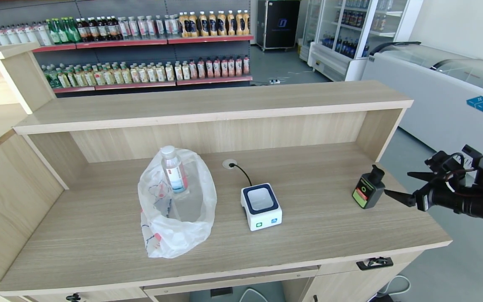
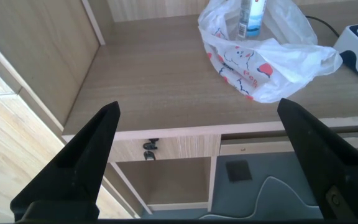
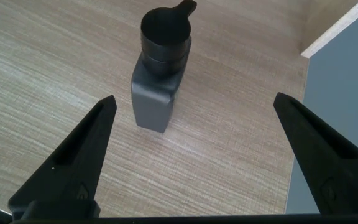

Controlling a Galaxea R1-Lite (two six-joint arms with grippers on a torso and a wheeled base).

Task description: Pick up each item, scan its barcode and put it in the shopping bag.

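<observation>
Now our right gripper (image 1: 397,183) faces the dark bottle (image 1: 368,192)

We hold its fingers (image 3: 73,168) spread wide, just short of the bottle, which stands upright near the bench's (image 1: 329,235) right edge. Our left gripper (image 2: 199,104) is spread wide too, holding nothing. A clear bottle (image 1: 173,170) stands in the shopping bag (image 1: 162,235), beside the scanner (image 1: 260,205).

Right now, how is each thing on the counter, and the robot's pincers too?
Shopping bag: open, standing on counter.
Clear bottle: upright inside the bag, cap on.
Scanner: flat on counter, cable plugged in.
Dark bottle: upright, not gripped.
Right pincer: open, near dark bottle.
Left pincer: open, empty.
</observation>
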